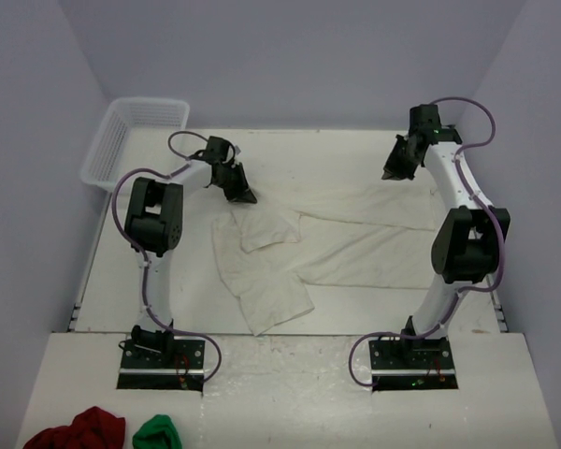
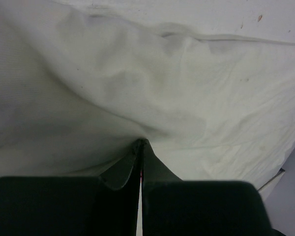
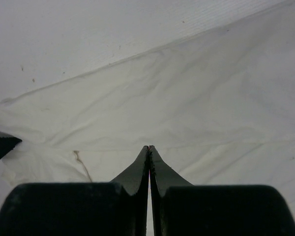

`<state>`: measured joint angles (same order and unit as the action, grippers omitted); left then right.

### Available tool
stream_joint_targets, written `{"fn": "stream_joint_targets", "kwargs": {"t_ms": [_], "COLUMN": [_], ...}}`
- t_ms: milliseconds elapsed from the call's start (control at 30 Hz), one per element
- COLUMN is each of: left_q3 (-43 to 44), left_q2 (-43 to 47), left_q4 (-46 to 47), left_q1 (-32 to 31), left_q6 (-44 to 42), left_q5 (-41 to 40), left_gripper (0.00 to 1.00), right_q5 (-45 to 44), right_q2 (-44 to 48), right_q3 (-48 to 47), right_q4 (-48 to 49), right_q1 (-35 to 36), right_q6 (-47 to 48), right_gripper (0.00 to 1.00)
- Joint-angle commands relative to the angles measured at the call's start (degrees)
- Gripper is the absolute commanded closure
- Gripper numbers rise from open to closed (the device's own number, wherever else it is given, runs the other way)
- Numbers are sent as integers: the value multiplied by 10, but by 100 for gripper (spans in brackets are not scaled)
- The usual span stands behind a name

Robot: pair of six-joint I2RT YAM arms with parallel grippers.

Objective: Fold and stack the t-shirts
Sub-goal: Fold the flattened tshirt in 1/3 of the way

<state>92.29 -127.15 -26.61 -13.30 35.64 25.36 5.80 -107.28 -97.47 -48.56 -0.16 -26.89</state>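
Off-white t-shirt partly folded on the pale table point(image 1: 355, 159)

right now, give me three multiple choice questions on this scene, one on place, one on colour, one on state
1. Where is the basket? A near right corner B far left corner C between the arms
2. What colour is the cloth beside the red cloth? A blue B yellow C green
3. How is the right hand? A shut B wide open C holding the basket
B, it sits far left in the top view; C, a green cloth lies beside the red; A, its fingers meet at the tips.
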Motion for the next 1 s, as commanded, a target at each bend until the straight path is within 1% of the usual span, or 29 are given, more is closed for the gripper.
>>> {"fn": "stream_joint_targets", "kwargs": {"t_ms": [0,167,233,367,533,567,700,833,967], "left_q3": [24,21,20,0,-3,1,3,-11,-12], "left_q2": [-21,-37,-37,-29,-25,-27,-27,-21,-18], "left_q4": [-21,-63,-84,-91,-98,-99,-113,-121,-120], "left_q1": [3,34,43,71,87,87,94,114,133], "left_q6": [-18,-22,-29,-39,-60,-61,-62,-62,-72], "left_q5": [-31,-66,-93,-108,-120,-123,-135,-162,-164], "left_gripper": [100,100,100,100,100,100,100,100,100], "right_q5": [12,4,4,1,5,11,18,19,17], "right_q2": [41,48,49,24,-27,-39,-46,-51,-43], "right_q3": [-5,-17,-17,-26,-44,-42,-21,-13,3], "right_q4": [-11,-28,-29,-59,-88,-90,-80,-80,-80], "right_q1": [-3,-3,-3,-3,-4,12,17,20,20], "right_q6": [13,13,11,15,31,33,33,33,30], "right_gripper": [100,100,100,100,100,100,100,100,100]}}
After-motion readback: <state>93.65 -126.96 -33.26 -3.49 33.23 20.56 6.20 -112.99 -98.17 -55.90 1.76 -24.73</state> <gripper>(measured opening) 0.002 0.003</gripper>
